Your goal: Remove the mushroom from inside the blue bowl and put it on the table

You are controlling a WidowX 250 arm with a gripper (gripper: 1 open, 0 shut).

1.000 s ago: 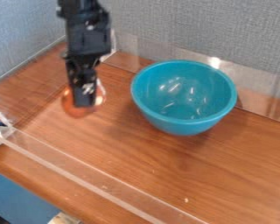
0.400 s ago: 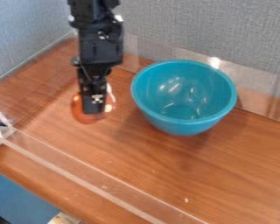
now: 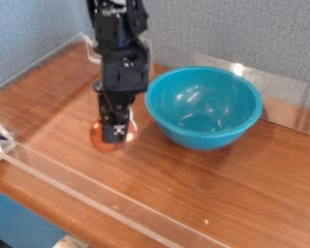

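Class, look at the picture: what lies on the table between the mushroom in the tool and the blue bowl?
Nothing: in the camera view only a narrow strip of bare table separates the mushroom, held in the tool, from the blue bowl.

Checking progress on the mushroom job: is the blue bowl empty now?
Empty. The blue bowl shows only its glossy inside; the mushroom sits left of it at the gripper.

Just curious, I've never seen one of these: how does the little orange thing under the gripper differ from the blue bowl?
The mushroom is orange-brown and small; the blue bowl is turquoise and far wider. The mushroom sits between the gripper fingers, partly hidden; the bowl stands free, open and empty. Both are over the wooden table, side by side.
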